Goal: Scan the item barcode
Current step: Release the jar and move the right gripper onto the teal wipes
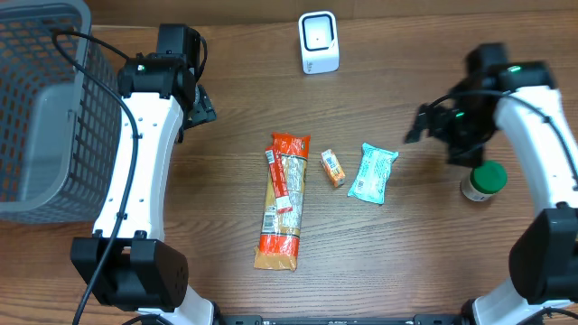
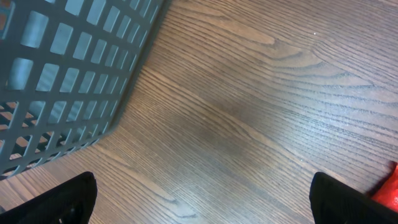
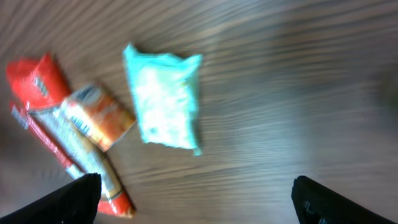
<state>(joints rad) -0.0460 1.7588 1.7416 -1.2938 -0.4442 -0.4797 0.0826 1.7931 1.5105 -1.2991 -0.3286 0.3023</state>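
Note:
A white barcode scanner [image 1: 319, 42] stands at the back of the table. In the middle lie a long orange and clear packet [image 1: 281, 201], a small orange box [image 1: 333, 168] and a teal packet [image 1: 374, 172]. The right wrist view shows the teal packet [image 3: 165, 99], the orange box [image 3: 99, 118] and the long packet [image 3: 50, 118] ahead of my right gripper [image 3: 199, 202], which is open and empty. That right gripper [image 1: 420, 125] hovers right of the teal packet. My left gripper [image 1: 199, 104] is open over bare wood near the basket, with nothing between its fingers [image 2: 74, 199].
A grey mesh basket [image 1: 41, 108] fills the left edge and shows close in the left wrist view as the basket [image 2: 56, 74]. A jar with a green lid [image 1: 485, 181] stands at the right, beside my right arm. A red corner of the long packet [image 2: 388, 190] peeks in.

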